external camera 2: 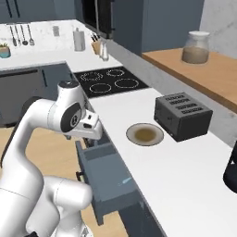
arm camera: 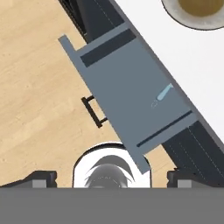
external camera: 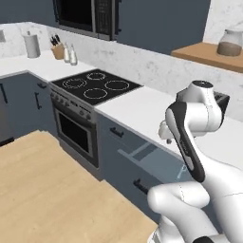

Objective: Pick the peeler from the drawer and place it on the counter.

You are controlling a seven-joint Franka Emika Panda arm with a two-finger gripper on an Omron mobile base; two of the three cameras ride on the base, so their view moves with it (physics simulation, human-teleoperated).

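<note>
The drawer is pulled open and the peeler is seen lying inside it, near the edge under the counter. The gripper is held spread wide above, empty. Grasping, lifting and placing are judged left.

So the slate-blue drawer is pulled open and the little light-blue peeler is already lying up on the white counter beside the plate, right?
Not quite. The slate-blue drawer is open, but the slim light-blue peeler lies inside it, near the edge under the white counter, not beside the plate. The hand view shows this.
</note>
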